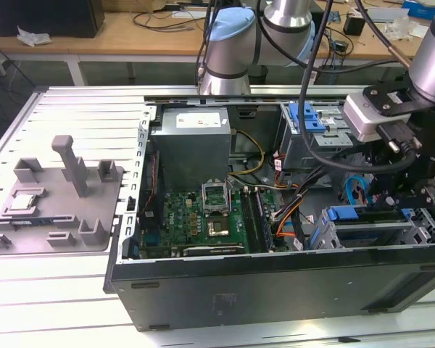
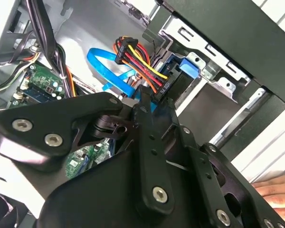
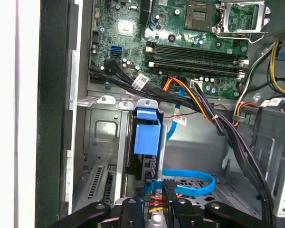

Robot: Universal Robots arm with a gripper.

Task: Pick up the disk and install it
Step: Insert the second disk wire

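I have the black pincer [image 3: 167,202] nearly shut, nipping the connector at the blue-bracketed silver disk [image 3: 146,137] just ahead, already bayed; cabling seems underway.

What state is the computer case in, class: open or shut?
Open. In the exterior view the computer case lies with its upward side uncovered, leaving the motherboard and the power supply exposed.

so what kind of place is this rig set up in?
Probably a robotics lab or test workshop: an open black desktop computer case lies on a slotted aluminium table, a grey plastic parts fixture sits beside it, and a cluttered wooden workbench stands behind.
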